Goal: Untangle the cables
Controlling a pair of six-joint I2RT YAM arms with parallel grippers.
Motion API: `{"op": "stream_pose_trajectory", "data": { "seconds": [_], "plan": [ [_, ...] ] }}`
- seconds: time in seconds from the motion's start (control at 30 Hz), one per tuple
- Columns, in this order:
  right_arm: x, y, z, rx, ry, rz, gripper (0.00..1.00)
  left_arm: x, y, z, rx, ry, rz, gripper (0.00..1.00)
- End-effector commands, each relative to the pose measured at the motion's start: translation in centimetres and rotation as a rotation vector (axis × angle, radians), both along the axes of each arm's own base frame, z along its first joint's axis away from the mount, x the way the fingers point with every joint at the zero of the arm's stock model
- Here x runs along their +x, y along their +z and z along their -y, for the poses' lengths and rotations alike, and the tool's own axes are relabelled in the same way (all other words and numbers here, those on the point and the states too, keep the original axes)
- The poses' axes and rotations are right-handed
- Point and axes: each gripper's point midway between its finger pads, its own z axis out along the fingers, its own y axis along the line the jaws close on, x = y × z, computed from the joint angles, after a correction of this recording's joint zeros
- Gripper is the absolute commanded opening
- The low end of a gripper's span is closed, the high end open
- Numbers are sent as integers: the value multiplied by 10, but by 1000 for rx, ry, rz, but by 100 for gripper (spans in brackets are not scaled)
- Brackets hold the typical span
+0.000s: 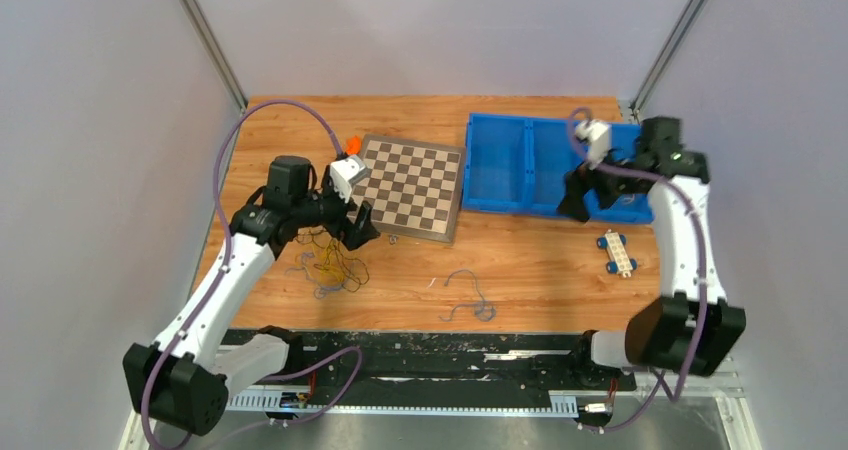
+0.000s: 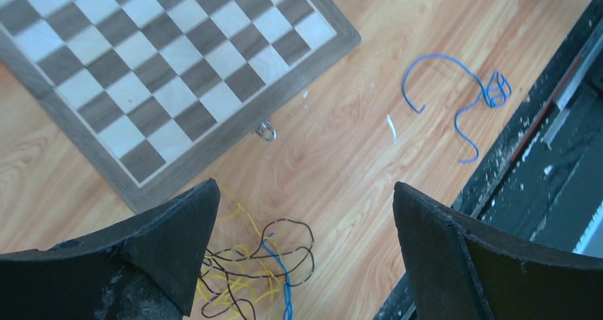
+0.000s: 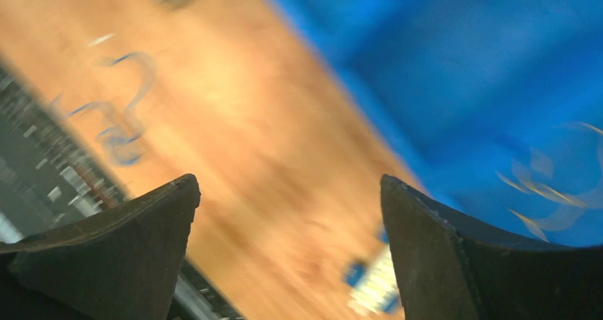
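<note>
A loose tangle of thin black, yellow and blue cables point(image 1: 330, 262) lies on the wooden table near the front left; it shows in the left wrist view point(image 2: 252, 274) under and between the fingers. A single curly blue-grey strand point(image 1: 468, 298) lies apart at front centre, and shows in the left wrist view point(image 2: 462, 96) and blurred in the right wrist view point(image 3: 121, 114). My left gripper point(image 1: 358, 225) is open and empty, just above the tangle's far edge. My right gripper point(image 1: 578, 198) is open and empty, over the blue bin's front edge. A thin tan strand point(image 3: 551, 192) lies in the bin.
A chessboard point(image 1: 410, 185) lies at the back centre, with a small metal ring point(image 2: 267, 130) at its near edge. A blue three-part bin point(image 1: 520, 165) stands at back right. A small blue-and-white toy block point(image 1: 617, 253) lies in front of it. The table's black front rail point(image 1: 430, 345) is close by.
</note>
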Motion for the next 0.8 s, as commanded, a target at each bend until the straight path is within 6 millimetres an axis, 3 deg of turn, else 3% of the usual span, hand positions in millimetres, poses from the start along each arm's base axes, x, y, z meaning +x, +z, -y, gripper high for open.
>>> {"op": "stream_pose_trajectory", "data": {
  "seconds": [0.0, 0.13, 0.2, 0.27, 0.43, 0.6, 0.77],
  "plan": [
    [-76, -36, -91, -53, 324, -23, 100, 7, 37, -3, -108, 135, 115, 100],
    [-121, -73, -148, -75, 482, -40, 100, 16, 44, -22, -153, 289, 92, 100],
    [-136, -89, -169, -88, 554, -36, 100, 22, 45, -30, -193, 365, 33, 100],
    [-139, -100, -184, -117, 597, -13, 100, 26, 45, -37, -222, 405, -6, 100],
    [-154, -137, -201, -167, 711, -60, 100, 30, 47, -48, -201, 435, -5, 100],
    [-164, -162, -220, -202, 797, -96, 100, 31, 32, -67, -143, 545, -3, 100],
    [-169, -186, -233, -228, 841, -177, 92, 29, 21, -78, -101, 601, -9, 100]
  ]
}}
